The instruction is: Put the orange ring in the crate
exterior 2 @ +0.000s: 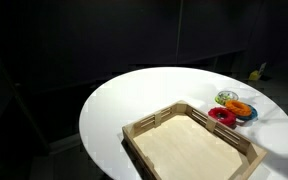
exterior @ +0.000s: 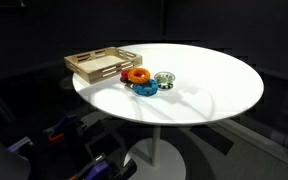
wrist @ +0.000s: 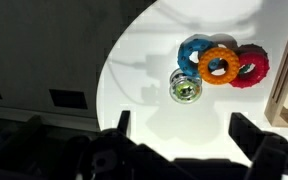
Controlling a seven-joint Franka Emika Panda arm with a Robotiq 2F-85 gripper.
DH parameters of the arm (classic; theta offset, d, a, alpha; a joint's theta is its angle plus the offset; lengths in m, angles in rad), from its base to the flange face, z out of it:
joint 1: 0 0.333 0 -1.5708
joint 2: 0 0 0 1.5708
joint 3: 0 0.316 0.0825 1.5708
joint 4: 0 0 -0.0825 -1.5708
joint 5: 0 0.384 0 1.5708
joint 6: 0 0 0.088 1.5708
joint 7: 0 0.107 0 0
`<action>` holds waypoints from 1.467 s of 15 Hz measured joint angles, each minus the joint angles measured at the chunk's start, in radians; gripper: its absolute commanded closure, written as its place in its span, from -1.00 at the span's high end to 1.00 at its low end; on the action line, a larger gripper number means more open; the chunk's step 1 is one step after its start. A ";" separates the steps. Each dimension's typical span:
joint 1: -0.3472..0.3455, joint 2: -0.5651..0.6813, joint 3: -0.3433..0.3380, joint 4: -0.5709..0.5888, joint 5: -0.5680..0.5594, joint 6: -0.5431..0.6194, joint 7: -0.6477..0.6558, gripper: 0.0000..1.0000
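Hand spread wide, empty, above table, orange ring resting on blue ring and red ring, crate beside

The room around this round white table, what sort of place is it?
Probably a lab or test setup, though the dark surroundings hide most of it. A round white table holds a wooden crate and toy rings: the orange ring, a red ring, a blue ring.
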 measured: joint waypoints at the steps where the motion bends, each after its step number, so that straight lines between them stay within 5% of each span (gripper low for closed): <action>1: 0.003 0.024 0.000 0.013 0.001 0.005 0.005 1.00; 11: 0.060 0.257 -0.028 0.083 0.117 0.011 -0.006 1.00; 22: 0.061 0.365 -0.029 0.088 0.125 0.023 -0.001 1.00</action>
